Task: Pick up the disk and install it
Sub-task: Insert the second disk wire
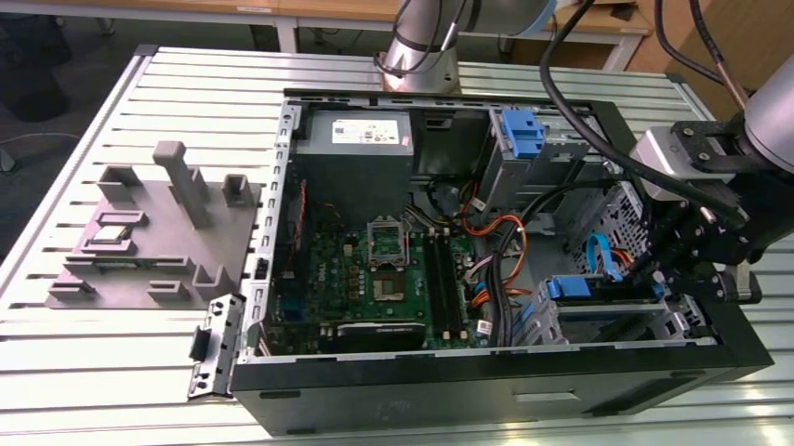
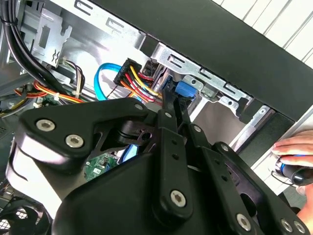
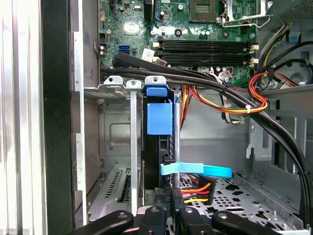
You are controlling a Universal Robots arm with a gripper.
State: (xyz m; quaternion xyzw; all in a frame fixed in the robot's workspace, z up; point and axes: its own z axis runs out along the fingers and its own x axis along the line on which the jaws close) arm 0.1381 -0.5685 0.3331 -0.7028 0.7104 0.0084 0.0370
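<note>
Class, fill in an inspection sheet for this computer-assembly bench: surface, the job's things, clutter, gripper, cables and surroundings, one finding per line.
Surface: slatted metal table carrying an open computer case.
Job's things: disk in its blue carrier stands edge-on in the case's drive cage.
Clutter: grey fixture block beside the case.
Gripper: gripper at the disk's end; finger state unclear.
Cables: blue data cable and coloured power wires at the disk.
Surroundings: a person's hand outside the case.

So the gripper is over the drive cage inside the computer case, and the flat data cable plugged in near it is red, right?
Not quite. The gripper is over the drive cage inside the computer case, but the flat data cable is blue, not red. The first wrist view shows it beside the disk in its blue carrier.
</note>
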